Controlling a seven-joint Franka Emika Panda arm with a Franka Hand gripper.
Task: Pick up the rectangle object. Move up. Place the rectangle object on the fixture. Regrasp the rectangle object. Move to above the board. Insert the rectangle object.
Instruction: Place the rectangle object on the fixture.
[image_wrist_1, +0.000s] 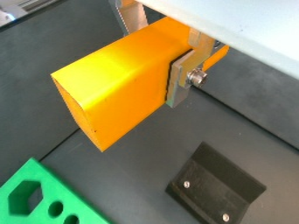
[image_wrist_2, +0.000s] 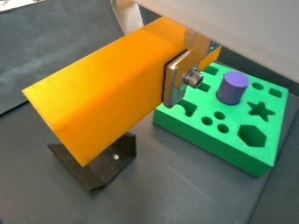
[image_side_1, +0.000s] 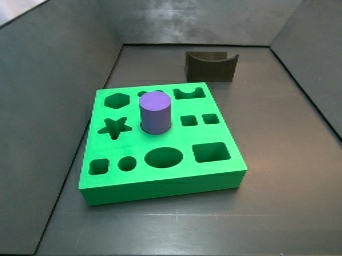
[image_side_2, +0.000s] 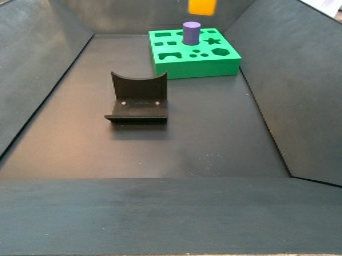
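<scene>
- Rectangle object (image_wrist_1: 111, 83): plain orange-yellow.
- Board (image_side_1: 160, 145): bright green.
- Cylinder (image_side_1: 155, 111): purple.
- Fixture (image_side_2: 136, 98): dark brown-black.
- Hand (image_wrist_2: 191, 63) fingers (image_wrist_2: 179, 79): silver.
- Bench (image_side_2: 160, 165): dark grey.

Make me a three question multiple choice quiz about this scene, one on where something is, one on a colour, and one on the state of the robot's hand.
1. Where is the purple cylinder?
A. Standing in the board
B. Lying on the floor
C. On the fixture

2. What colour is the rectangle object?
A. Green
B. Orange-yellow
C. Purple

3. What is the hand doing?
A. Open above the board
B. Shut on nothing
C. Shut on the rectangle object, lifted off the floor

Answers:
1. A, since both side views show it upright in the green slab.
2. B, as both wrist views show an orange-yellow block.
3. C, since the silver fingers clamp the block in both wrist views, with the fixture bare below it.
</scene>
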